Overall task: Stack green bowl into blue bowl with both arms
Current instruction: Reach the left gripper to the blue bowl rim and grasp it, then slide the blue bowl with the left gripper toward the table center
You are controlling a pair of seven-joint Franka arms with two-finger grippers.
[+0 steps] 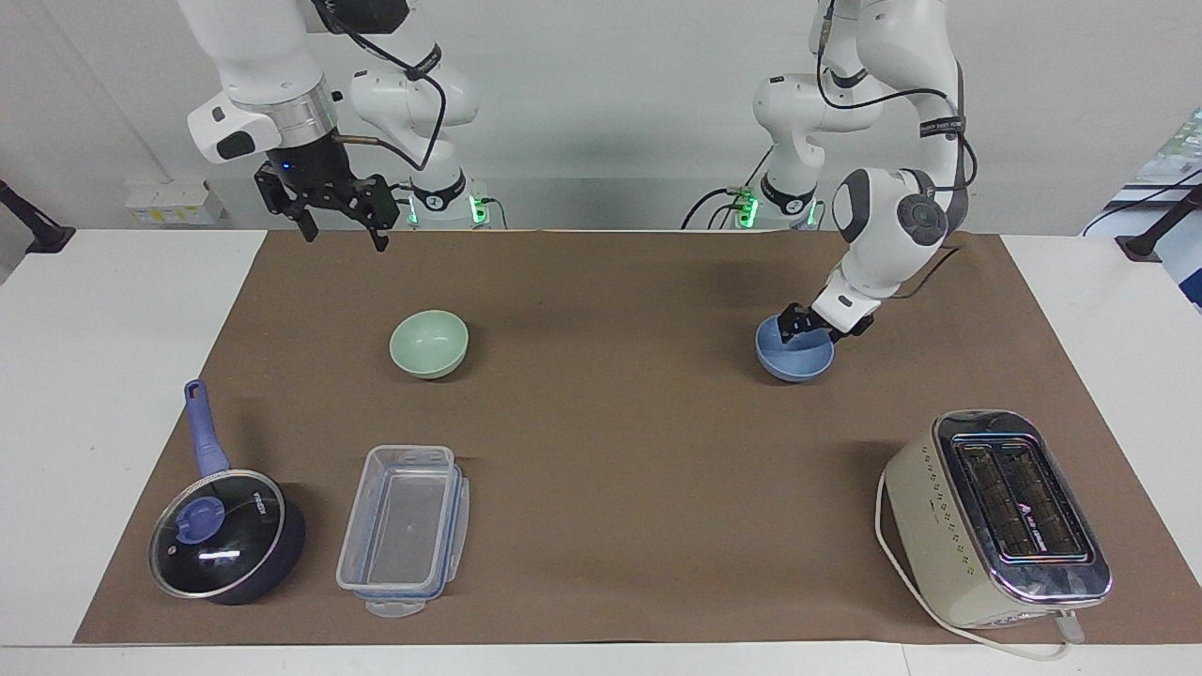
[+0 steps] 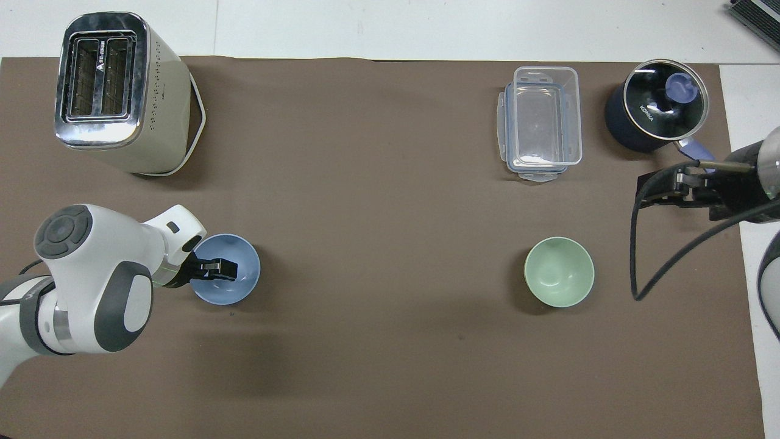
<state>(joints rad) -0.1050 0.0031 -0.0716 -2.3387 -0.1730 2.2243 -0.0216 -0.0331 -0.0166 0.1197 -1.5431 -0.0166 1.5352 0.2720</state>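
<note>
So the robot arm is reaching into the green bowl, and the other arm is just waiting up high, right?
Almost. The left gripper is reaching into the blue bowl, not the green one, as the facing view shows. The green bowl sits untouched, toward the right arm's end of the table. The right gripper does wait up high.
</note>
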